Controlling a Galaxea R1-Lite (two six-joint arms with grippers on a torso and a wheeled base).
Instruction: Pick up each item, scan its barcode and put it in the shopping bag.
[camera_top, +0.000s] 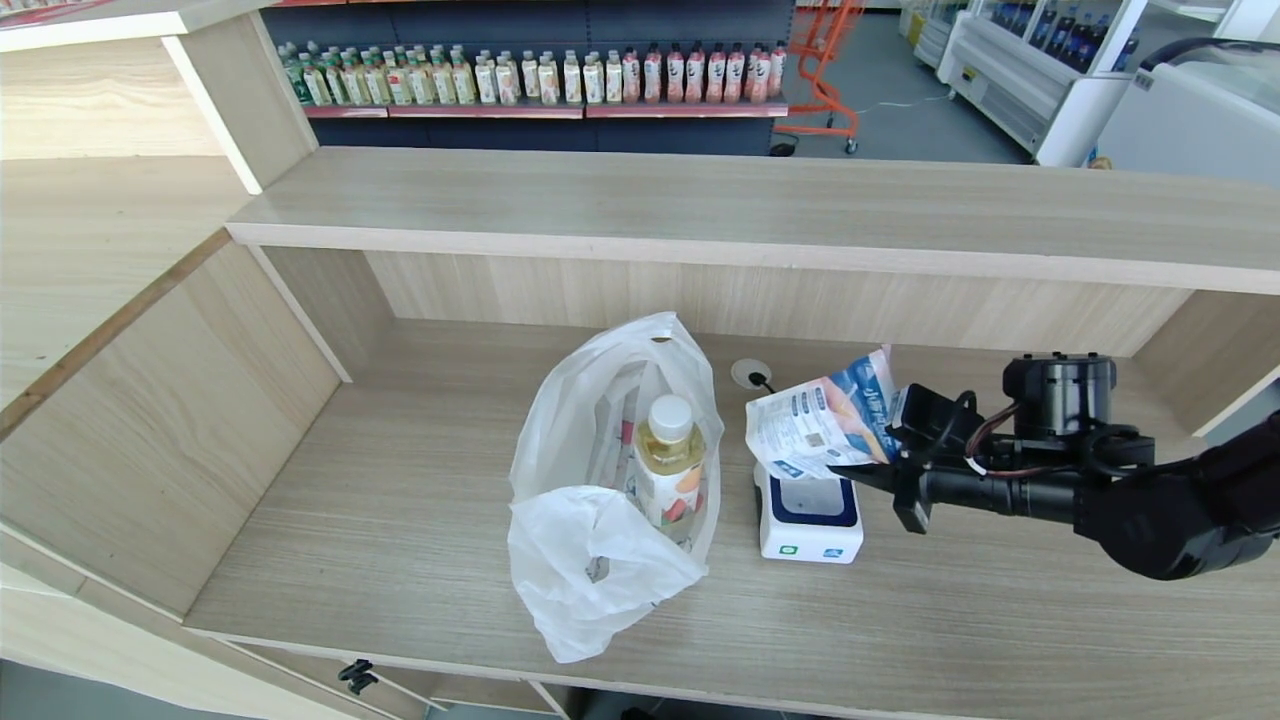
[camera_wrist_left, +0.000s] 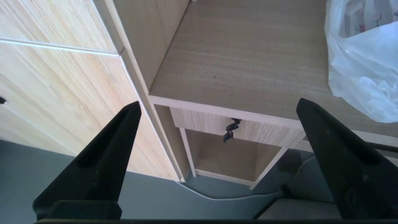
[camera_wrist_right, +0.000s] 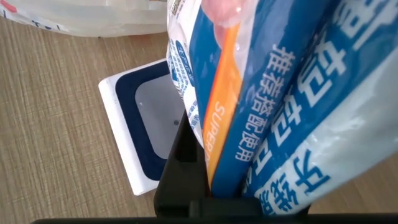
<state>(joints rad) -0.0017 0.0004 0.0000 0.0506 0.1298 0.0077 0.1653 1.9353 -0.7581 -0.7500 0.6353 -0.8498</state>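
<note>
The blue-and-white packet (camera_top: 820, 420) is clamped at one edge in the jaws of the right gripper (camera_top: 884, 452). I see it held over the scanner (camera_top: 810, 515), printed face turned toward the shopping bag. In the right wrist view the packet hangs over the scanner's dark window; it appears to sit just clear of it, but I cannot confirm the gap.

The scanner is a white unit lying flat on the counter (camera_top: 400, 520), just beside the shopping bag (camera_top: 590, 560). The bag is white plastic, mouth open, with a yellow-liquid bottle (camera_top: 668, 460) standing upright inside. A round cable port (camera_top: 750, 373) sits in the counter behind the scanner.

The left gripper (camera_wrist_left: 217, 106) has its jaws spread wide, holding nothing. It faces the counter's front edge from above, and I see the bag at one side of its view.
</note>
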